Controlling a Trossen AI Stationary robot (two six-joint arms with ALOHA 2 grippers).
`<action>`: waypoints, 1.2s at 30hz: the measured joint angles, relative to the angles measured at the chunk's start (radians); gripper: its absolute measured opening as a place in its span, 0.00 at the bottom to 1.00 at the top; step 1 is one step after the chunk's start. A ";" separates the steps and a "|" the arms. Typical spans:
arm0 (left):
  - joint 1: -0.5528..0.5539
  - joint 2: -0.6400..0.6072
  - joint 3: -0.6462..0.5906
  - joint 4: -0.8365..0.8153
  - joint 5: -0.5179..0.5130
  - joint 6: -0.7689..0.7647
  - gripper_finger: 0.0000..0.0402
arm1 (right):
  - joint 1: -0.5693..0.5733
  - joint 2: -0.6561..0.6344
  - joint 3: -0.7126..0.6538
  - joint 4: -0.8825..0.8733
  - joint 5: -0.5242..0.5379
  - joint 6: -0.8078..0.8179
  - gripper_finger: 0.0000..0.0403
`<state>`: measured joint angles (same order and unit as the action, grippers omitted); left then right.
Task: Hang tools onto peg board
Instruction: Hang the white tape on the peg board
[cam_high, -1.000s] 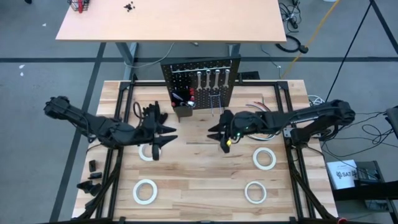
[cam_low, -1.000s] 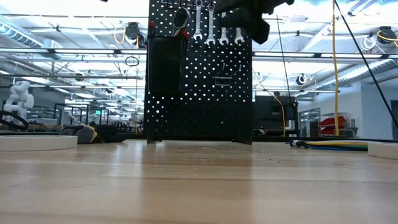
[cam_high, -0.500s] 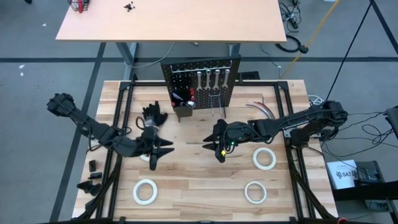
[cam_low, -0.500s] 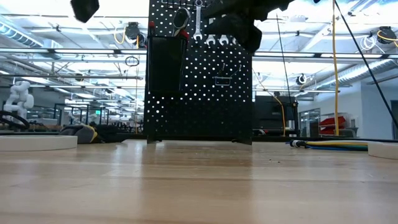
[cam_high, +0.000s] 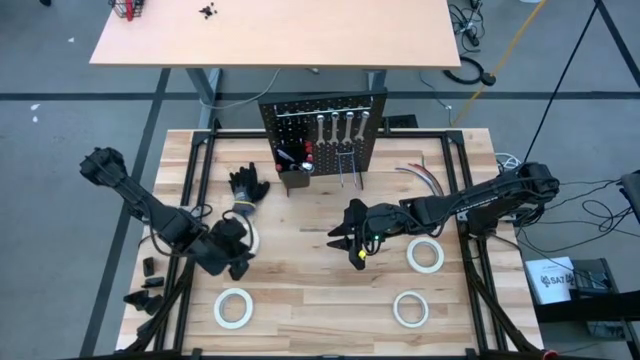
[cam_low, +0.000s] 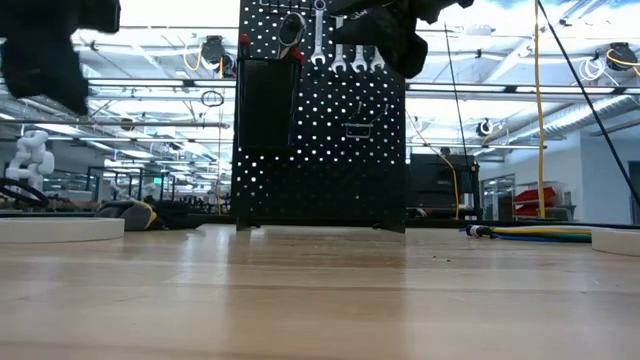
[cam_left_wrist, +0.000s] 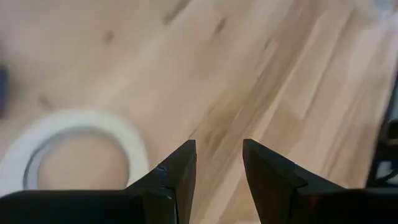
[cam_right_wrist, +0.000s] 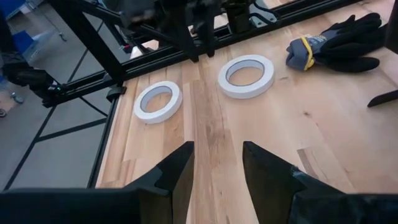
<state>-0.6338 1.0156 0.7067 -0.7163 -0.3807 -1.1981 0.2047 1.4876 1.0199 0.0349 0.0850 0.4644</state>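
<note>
The peg board (cam_high: 322, 130) stands upright at the upper centre of the tabletop (cam_high: 330, 290) in the high view, with wrenches (cam_high: 340, 126) hanging on it; four tape rolls lie on the wood; one roll (cam_high: 244, 238) at centre left is partly under the left pincer (cam_high: 232, 262), whose fingers (cam_left_wrist: 180, 171) stand apart with nothing between them; the right pincer (cam_high: 354, 250) hovers at mid-frame, fingers (cam_right_wrist: 177, 168) apart and empty; black gloves (cam_high: 248, 184) lie left of the board.
</note>
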 joint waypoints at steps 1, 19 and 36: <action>0.000 0.011 0.000 -0.016 0.013 -0.023 0.34 | 0.001 0.000 0.000 0.000 0.001 0.000 0.33; 0.166 0.267 0.000 -0.042 0.249 0.089 0.34 | 0.000 0.000 0.000 0.000 0.046 -0.016 0.33; 0.263 0.305 0.000 0.047 0.194 0.313 0.34 | 0.000 0.000 0.000 -0.002 0.046 -0.011 0.33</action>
<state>-0.3710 1.3201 0.7067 -0.6692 -0.1866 -0.8852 0.2050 1.4879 1.0195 0.0332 0.1310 0.4532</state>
